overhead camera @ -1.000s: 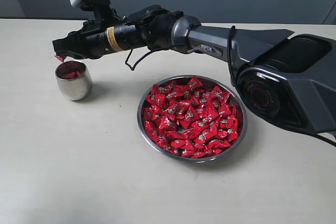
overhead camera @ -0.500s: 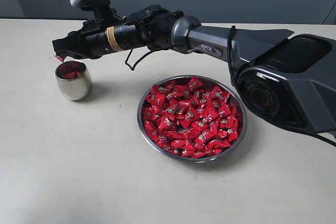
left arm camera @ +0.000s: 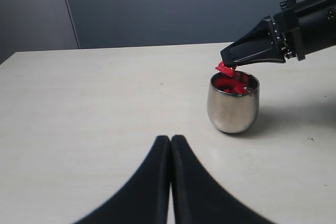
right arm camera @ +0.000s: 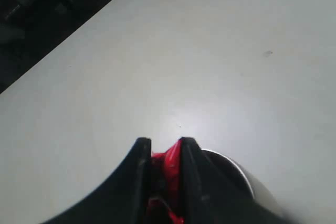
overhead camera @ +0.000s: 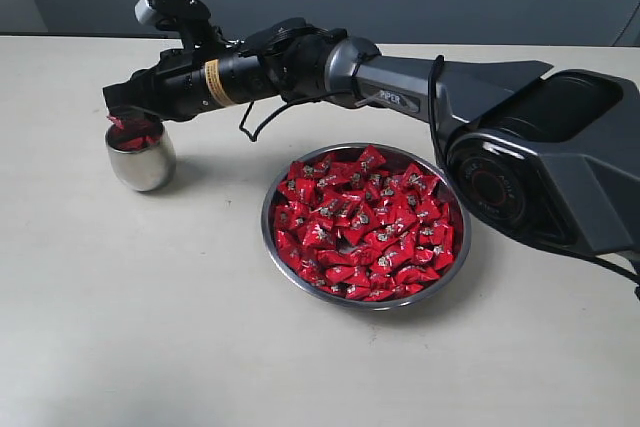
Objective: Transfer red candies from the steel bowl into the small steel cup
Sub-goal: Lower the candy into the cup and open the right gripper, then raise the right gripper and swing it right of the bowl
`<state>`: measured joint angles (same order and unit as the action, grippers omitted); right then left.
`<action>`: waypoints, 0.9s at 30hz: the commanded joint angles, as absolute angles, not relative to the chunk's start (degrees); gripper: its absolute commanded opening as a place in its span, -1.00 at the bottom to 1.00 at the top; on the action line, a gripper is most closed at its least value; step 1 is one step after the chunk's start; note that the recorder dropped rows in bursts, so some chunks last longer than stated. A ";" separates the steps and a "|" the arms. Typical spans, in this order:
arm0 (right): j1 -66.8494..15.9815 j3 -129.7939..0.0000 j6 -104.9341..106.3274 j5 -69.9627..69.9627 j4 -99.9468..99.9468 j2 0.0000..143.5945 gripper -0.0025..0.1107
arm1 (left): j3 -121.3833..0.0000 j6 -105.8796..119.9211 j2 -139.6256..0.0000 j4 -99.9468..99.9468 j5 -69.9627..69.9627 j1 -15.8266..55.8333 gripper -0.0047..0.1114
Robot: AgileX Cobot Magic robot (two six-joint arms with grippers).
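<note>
My right gripper [left arm camera: 229,62] pinches a red candy [left arm camera: 224,70] just over the small steel cup [left arm camera: 233,109]; next I release it.

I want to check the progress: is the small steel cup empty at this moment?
No, several red candies lie inside the small steel cup, as the left wrist view shows.

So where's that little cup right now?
The cup stands on the left of the exterior view, left of the bowl, just under the right arm's fingers, which pinch a candy over its mouth.
</note>
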<state>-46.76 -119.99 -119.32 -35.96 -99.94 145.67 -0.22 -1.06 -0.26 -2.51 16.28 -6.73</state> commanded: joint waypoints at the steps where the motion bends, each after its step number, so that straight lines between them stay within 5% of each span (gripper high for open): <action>1: -46.68 -120.11 -120.66 -36.69 -99.95 145.56 -0.97 | 0.00 -1.13 0.00 -2.57 16.31 -6.77 -0.91; 3: -46.68 -120.11 -120.66 -36.71 -99.95 145.56 -0.93 | 0.00 -1.13 0.00 -2.57 16.31 -6.77 -0.91; 7: -46.68 -120.11 -120.66 -36.96 -99.95 145.56 -0.33 | 0.00 -1.13 0.00 -2.57 16.31 -6.77 -0.91; 27: -44.02 -120.11 -120.66 -38.30 -99.95 141.56 -0.37 | 0.00 -1.13 0.00 -2.57 16.31 -6.77 -0.91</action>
<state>-45.51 -119.99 -119.32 -38.18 -100.16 143.99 -0.22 -1.06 -0.26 -2.51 16.28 -6.73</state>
